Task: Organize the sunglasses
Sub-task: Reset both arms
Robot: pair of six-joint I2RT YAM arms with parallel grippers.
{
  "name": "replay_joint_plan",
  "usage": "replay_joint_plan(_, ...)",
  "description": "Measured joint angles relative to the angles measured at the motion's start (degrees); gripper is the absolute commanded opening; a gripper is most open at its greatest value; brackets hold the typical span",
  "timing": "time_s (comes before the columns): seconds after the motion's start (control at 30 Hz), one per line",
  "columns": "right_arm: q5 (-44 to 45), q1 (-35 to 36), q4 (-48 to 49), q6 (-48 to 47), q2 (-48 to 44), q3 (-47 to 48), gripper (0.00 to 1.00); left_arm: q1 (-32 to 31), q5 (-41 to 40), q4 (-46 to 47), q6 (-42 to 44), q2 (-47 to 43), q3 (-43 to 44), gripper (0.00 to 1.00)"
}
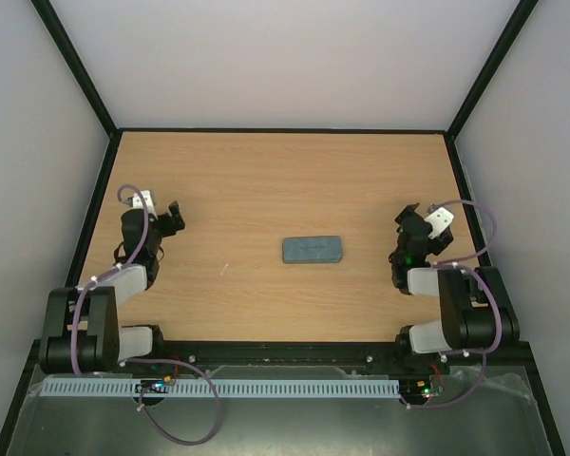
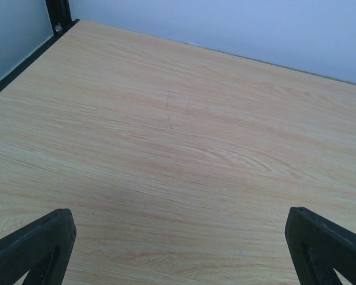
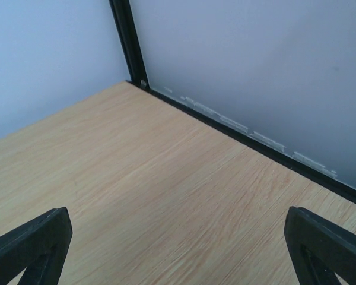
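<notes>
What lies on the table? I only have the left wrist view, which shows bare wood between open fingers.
Observer: The top view shows a blue-grey case that looks closed, lying at the middle of the table.
Operator: Are the sunglasses out?
Observer: No sunglasses show in any view.
Operator: And the right gripper?
Observer: The right gripper is open and empty, off to the case's right.

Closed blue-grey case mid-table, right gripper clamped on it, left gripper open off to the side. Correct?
No: the right gripper is open and well apart from the case, as the top external view shows. The rest holds, left gripper included.
</notes>
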Motion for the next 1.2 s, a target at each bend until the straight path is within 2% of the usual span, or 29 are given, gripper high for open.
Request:
replay_joint_plan(0.17, 1.11, 0.00, 9.09, -1.75, 2.40, -2.14, 0.99, 0.07, -1.42, 7.32, 3.74, 4.72, -0.85, 0.99)
replay_joint_plan(0.4, -3.56, 0.11, 17.51, -5.16, 2.80, -6.05, 0.99, 0.13, 0.48, 17.38, 5.79, 8.15, -3.82, 1.00)
replay_joint_plan(0.47, -6.60, 0.22, 22.69, -7.13, 6.01, -6.19, 0.99, 0.13, 0.92, 19.08, 5.75, 8.61, -3.82, 0.99)
replay_joint_plan(0.6, -8.07, 0.90, 26.58, -8.50, 7.69, -8.07, 0.99, 0.13, 1.53, 22.16, 5.77, 9.75, -3.93, 1.00)
replay_joint_plan(0.77, -8.22, 0.92, 27.69, -9.14, 7.78, -8.17, 0.99, -1.38, 1.29, 30.18, 7.13, 14.75, -6.58, 0.99)
replay_joint_plan(1.2, -8.57, 0.92, 27.10, -9.46, 7.78, -6.91, 0.99, -2.62, -0.79, 33.03, 8.22, 15.96, -6.78, 1.00)
